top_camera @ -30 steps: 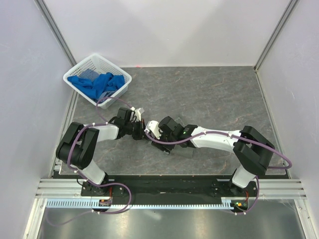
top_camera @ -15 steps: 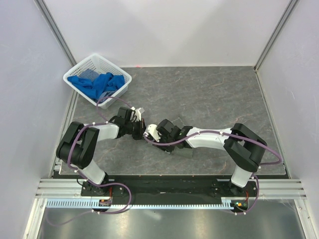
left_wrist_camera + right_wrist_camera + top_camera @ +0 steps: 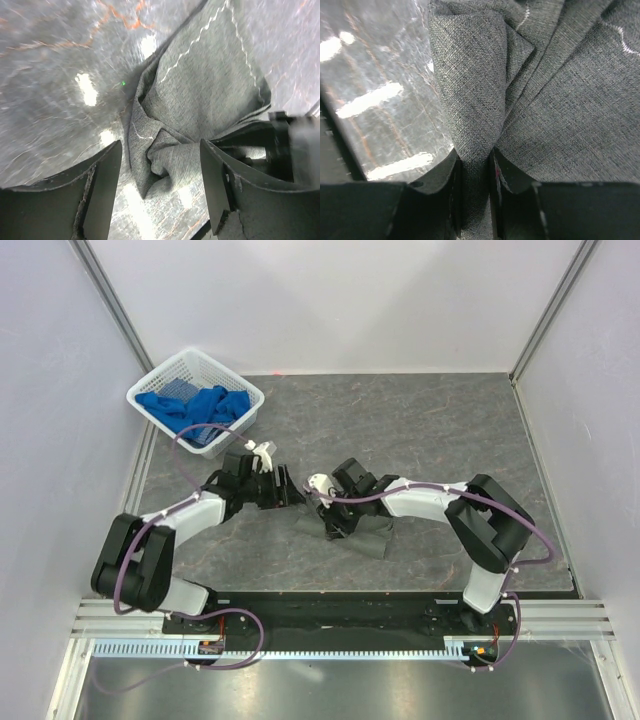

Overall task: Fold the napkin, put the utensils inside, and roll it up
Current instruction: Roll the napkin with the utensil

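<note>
Our right tool [image 3: 476,167] pinches a napkin [image 3: 560,100] fold, our left tool [image 3: 159,185] stands apart; pulling one-sided, we risk bunching it

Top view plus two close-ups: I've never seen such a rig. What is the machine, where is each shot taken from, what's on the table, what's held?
Two robot arms are bolted at the near edge of a table, each with a two-finger gripper. The wide picture looks down from above; the close-ups come from wrist cameras. On the table lie a grey napkin and a basket of blue cloths. The right gripper pinches a fold of the napkin; the left gripper is open and empty. No fork shows.
</note>
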Robot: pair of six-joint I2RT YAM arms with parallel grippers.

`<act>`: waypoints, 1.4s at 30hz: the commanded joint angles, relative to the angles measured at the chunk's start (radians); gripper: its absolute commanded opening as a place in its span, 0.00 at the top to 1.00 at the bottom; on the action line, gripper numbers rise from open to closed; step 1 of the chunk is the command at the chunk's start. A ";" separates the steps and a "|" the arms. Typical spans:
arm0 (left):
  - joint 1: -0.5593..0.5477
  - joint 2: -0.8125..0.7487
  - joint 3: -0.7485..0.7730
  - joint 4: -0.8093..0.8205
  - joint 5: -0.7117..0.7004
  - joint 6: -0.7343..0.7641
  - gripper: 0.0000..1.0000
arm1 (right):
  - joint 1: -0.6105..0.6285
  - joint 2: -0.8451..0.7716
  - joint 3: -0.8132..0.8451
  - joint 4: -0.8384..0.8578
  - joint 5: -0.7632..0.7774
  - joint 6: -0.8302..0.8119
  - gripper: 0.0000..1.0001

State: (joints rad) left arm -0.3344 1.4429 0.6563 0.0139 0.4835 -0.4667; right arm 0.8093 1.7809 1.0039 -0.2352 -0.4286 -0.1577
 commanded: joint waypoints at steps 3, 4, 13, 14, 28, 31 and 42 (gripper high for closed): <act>0.003 -0.110 -0.076 0.035 -0.045 0.048 0.30 | -0.090 0.087 0.027 -0.032 -0.306 0.047 0.77; 0.005 -0.114 -0.092 0.047 -0.016 0.045 0.30 | -0.099 0.097 0.035 -0.033 -0.353 0.053 0.77; 0.003 -0.069 -0.147 0.207 0.092 0.031 0.34 | -0.183 0.229 0.096 -0.053 -0.516 0.081 0.78; 0.002 -0.059 -0.147 0.215 0.093 0.031 0.35 | -0.190 0.245 0.099 -0.055 -0.521 0.081 0.78; 0.001 0.083 -0.162 0.368 0.170 0.004 0.63 | -0.219 0.311 0.121 -0.056 -0.535 0.089 0.78; 0.000 0.105 -0.159 0.373 0.168 0.007 0.77 | -0.222 0.299 0.122 -0.058 -0.512 0.096 0.77; 0.001 0.200 -0.072 0.252 0.172 0.017 0.98 | -0.208 0.057 0.116 -0.061 -0.239 0.118 0.44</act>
State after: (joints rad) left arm -0.3332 1.6032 0.5293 0.3298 0.6605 -0.4675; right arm 0.5972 1.9450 1.1259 -0.3080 -0.8520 -0.0048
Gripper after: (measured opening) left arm 0.033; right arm 0.518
